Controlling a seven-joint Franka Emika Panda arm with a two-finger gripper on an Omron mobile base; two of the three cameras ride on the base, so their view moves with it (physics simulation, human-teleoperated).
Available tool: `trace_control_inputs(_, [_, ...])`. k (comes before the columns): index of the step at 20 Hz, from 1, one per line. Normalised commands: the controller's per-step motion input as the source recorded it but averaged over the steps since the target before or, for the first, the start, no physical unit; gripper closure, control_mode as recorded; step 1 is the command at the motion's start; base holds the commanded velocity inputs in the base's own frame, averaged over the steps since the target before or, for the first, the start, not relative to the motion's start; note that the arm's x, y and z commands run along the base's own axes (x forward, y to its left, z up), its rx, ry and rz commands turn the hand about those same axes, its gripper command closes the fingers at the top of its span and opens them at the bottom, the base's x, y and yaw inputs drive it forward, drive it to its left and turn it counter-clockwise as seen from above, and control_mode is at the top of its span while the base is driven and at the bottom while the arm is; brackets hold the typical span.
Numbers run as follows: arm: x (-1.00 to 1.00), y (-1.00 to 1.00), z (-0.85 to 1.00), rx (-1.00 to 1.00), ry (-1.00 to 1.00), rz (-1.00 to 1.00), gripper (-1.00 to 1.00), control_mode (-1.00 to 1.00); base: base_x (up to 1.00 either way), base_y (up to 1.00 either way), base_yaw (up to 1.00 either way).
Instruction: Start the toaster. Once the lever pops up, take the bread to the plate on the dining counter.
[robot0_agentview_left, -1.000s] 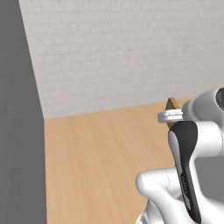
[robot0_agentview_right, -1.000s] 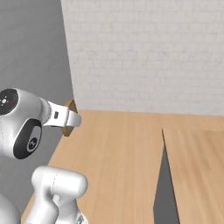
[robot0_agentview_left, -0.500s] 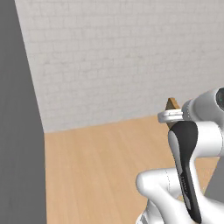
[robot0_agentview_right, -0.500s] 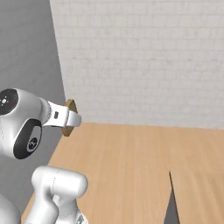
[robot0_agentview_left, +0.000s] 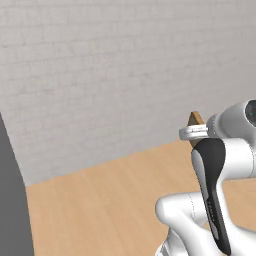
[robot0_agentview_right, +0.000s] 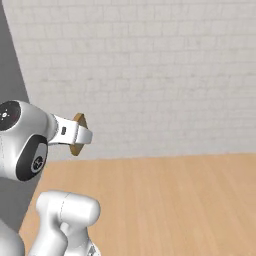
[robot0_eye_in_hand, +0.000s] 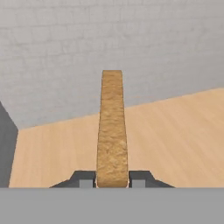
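Note:
My gripper (robot0_eye_in_hand: 112, 177) is shut on the bread (robot0_eye_in_hand: 112, 131), a thin tan slice with a darker crust, seen edge-on and standing out straight ahead of the hand. In the left base view a brown corner of the bread (robot0_agentview_left: 196, 120) pokes up behind the gripper (robot0_agentview_left: 192, 131) at the right. In the right base view the bread (robot0_agentview_right: 78, 118) shows above and below the gripper (robot0_agentview_right: 80, 135), held high at the left. The toaster, the plate and the dining counter are out of view.
A white brick wall (robot0_agentview_left: 125, 75) runs across the back. A light wood surface (robot0_agentview_left: 100, 200) spreads below it. A dark grey upright panel (robot0_agentview_left: 10, 210) stands at the far left, also seen as a grey panel (robot0_agentview_right: 10, 75) in the right base view.
The whole picture has shifted, so the base has turned: the grey panel slid left and the dark gap left the right base view. The bread stays in the shut gripper.

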Motion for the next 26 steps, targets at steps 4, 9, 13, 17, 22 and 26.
trace_control_inputs(4, [0.00, 0.00, 0.00, 0.00, 0.00, 0.00, 1.00, 1.00, 1.00, 0.45, -0.52])
trace_control_inputs(9, [0.00, 0.00, 0.00, 0.00, 0.00, 0.00, 1.00, 1.00, 1.00, 0.64, -0.57])
trace_control_inputs(13, [0.00, 0.00, 0.00, 0.00, 0.00, 0.00, 1.00, 1.00, 0.94, 0.65, -0.61])
trace_control_inputs(17, [0.00, 0.00, 0.00, 0.00, 0.00, 0.00, 1.00, 1.00, 0.81, 0.60, -0.67])
trace_control_inputs(22, [0.00, 0.00, 0.00, 0.00, 0.00, 0.00, 1.00, 1.00, 0.65, 0.49, -0.72])
trace_control_inputs(26, [0.00, 0.00, 0.00, 0.00, 0.00, 0.00, 1.00, 1.00, 0.64, 0.43, -0.72])
